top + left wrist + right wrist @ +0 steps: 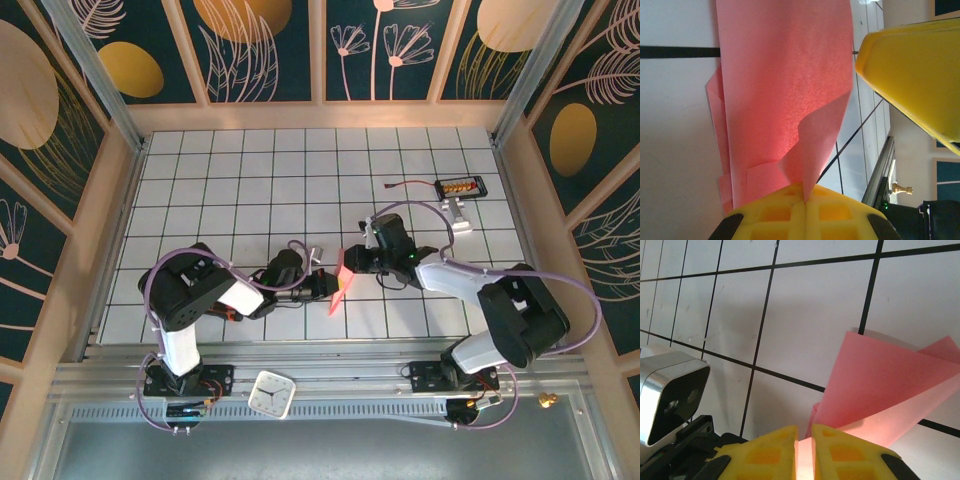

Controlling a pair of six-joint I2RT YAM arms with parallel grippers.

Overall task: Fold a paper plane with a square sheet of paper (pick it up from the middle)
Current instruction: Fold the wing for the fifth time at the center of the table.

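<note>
TWO ARMS, ONE SHEET: My arms meet near the front middle of the white gridded table, both clamped on the pink paper, which stands on edge between them. I cannot tell whether its lowest corner touches the tiles. My left gripper comes in from the left and my right gripper from the right, the two close together across the paper.

From the left wrist, the yellow fingers are pressed together with no gap, pinching a loose flap at the paper's near edge. The paper is already folded: several layers overlap along its left side, and one corner curls over toward the pinch. One yellow finger of my right gripper looms just beside the paper at the upper right.

From the right wrist, the yellow fingers are squeezed to a thin slit with pink glowing inside it, so the paper is gripped there too. Above them it fans out to the right in folded layers. The silver-cased camera of my left wrist sits close at the left.

A small white clock lies on the rail in front of the table, between my two bases. A small black item with red on it lies well apart, at the table's far right.
</note>
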